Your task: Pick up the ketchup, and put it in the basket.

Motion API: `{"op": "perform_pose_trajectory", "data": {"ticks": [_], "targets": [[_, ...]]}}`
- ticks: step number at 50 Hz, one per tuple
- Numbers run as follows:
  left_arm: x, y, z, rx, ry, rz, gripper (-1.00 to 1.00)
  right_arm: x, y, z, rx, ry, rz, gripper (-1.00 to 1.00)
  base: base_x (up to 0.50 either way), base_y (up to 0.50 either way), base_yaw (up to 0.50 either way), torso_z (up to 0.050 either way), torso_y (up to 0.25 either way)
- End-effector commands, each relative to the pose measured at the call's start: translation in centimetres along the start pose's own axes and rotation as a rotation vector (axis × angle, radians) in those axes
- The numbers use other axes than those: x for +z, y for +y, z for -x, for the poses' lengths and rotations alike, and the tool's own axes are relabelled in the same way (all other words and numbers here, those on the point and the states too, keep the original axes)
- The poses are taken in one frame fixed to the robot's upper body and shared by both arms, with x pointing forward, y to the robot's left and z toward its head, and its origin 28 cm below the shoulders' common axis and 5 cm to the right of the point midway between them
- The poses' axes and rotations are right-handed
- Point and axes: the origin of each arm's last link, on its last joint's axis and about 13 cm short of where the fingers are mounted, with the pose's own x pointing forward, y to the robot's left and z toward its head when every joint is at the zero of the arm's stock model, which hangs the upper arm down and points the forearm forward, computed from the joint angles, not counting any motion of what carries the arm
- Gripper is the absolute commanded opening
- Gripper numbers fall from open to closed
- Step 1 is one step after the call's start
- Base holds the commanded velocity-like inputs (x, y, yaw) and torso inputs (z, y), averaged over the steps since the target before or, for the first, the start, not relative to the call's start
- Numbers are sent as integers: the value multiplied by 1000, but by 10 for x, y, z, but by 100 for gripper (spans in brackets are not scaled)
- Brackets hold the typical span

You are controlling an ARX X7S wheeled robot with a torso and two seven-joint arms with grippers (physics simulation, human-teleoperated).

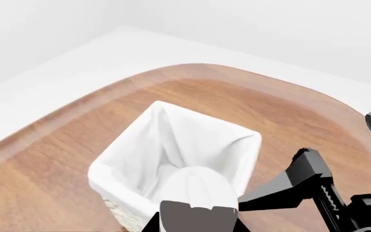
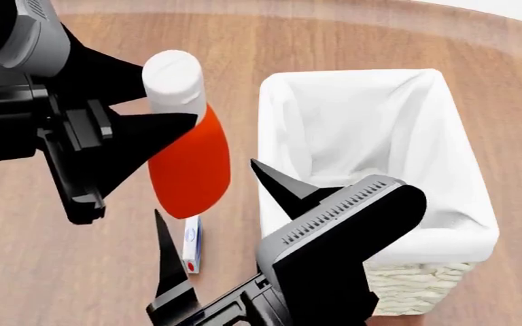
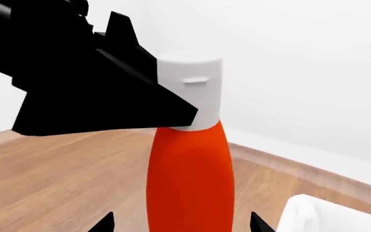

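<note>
The left gripper (image 2: 157,112) has the ketchup (image 2: 191,159) pinched just under its white cap, one black finger (image 2: 152,132) lying across the neck, and the bottle hangs clear of the table (image 2: 79,272). Its long axis is close to upright, cap on top, the orange-red body leaning a little toward the basket (image 2: 461,204) at its lower end. In the head view the bottle sits just beside the basket's near-left wall but not over the opening, so the drop isn't ready yet, I'd say: the bottle has to travel sideways, to the robot's right, until it stands above the white liner.

The left wrist view looks down past the cap (image 1: 195,191) at the liner's open mouth (image 1: 185,140), which reads as the bottle being close to the rim and a bit short of it.

The right gripper (image 2: 220,224) is spread, nothing between its fingers. Its long toothed finger (image 2: 342,204) reaches across the basket's near-left corner, and from the right wrist view the bottle (image 3: 189,174) stands straight ahead between the two tips. That arm lies in or near the path to the opening, so the left arm, already carrying, should do the move, and the right may need to clear off first.

A small white box (image 2: 191,244) lies flat on the wood below the bottle
</note>
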Motion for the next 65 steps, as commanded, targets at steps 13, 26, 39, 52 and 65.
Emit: {"op": "perform_pose_trajectory", "data": {"ticks": [13, 26, 39, 52, 65], "targets": [[3, -3, 5, -7, -11, -10, -100, -9, -4, -19, 4, 11, -13, 100, 0, 0, 0, 0, 1], [5, -3, 4, -11, -18, -10, -100, -13, -3, -27, 19, 17, -24, 100, 0, 0, 0, 0, 1], [3, -4, 4, -18, -21, -7, -100, -14, -4, -32, 22, 12, -37, 100, 0, 0, 0, 0, 0], [1, -5, 4, -22, -21, -4, -100, -18, -4, -36, 21, 18, -47, 100, 0, 0, 0, 1, 1], [2, -5, 5, -18, -26, -5, -100, -19, -2, -38, 26, 20, -55, 100, 0, 0, 0, 0, 0]]}}
